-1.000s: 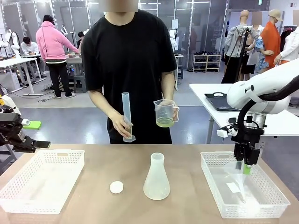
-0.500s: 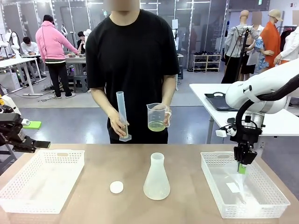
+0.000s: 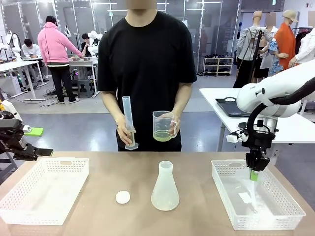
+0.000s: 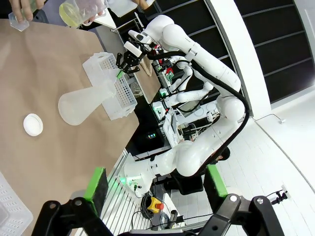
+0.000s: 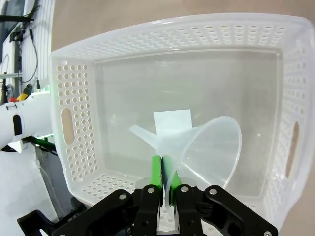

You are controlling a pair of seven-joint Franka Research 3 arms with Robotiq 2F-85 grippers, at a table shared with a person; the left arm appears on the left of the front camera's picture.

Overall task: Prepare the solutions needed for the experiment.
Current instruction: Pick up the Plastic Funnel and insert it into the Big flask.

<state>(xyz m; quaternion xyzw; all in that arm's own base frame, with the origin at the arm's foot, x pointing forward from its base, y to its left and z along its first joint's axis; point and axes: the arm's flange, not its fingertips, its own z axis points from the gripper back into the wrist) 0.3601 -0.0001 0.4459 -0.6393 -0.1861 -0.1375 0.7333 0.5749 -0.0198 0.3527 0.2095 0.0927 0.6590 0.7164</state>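
Solutions (image 3: 163, 136) sitting in person's jug (image 3: 164, 120) — right gripper (image 3: 254, 174) clamping funnel (image 5: 211, 147) above basket (image 3: 256, 223); next needing spout seated in flask (image 3: 165, 189).

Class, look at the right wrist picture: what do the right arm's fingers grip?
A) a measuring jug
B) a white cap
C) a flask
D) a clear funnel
D: the right arm's fingers are pinched shut on a clear funnel, held over the white basket.

White arms (image 3: 275, 93), black jaws, green pads (image 5: 156, 170).
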